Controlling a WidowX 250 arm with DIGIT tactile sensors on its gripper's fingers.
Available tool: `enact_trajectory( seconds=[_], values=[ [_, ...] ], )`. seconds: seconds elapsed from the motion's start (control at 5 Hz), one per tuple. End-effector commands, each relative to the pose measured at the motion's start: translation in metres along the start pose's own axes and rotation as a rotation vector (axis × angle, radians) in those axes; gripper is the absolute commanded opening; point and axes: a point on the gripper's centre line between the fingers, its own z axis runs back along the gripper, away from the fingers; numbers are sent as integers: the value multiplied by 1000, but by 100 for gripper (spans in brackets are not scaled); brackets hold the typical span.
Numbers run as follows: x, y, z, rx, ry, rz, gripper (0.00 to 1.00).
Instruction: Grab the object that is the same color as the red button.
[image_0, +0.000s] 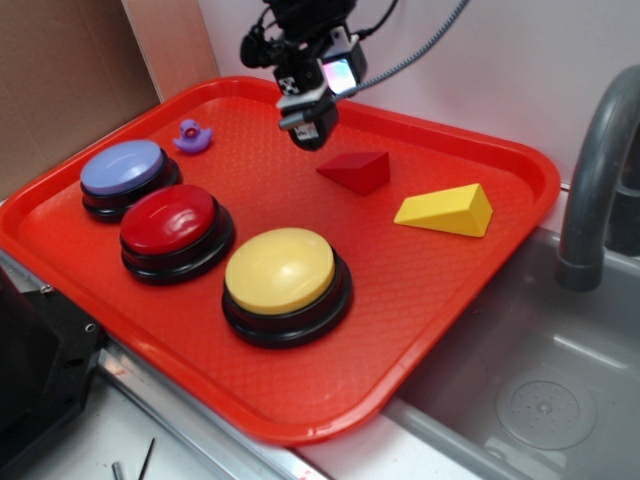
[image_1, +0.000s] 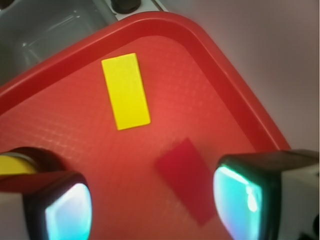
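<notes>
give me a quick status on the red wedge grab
Gripper open, empty, above tray. Dark-red wedge block untouched, beside the fingers. Yellow wedge apart; path clear.

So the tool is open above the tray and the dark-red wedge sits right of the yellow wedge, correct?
Not quite: in the exterior view the dark-red wedge sits left of the yellow wedge. The tool is open above the tray.

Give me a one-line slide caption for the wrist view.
Open gripper poised above the dark-red wedge block on the red tray, yellow wedge beyond.
</notes>
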Motion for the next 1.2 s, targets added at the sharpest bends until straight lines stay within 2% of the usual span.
enact_trajectory(
  seconds=[0.0,0.2,0.8,1.0],
  values=[
    [0,18,-10,-96,-12,-133,100],
    [-5,17,-19,-136,-2,-207,100],
    [-2,14,-54,-106,46,-216,100],
    [-1,6,-57,-49,19,-251,100]
  ],
)
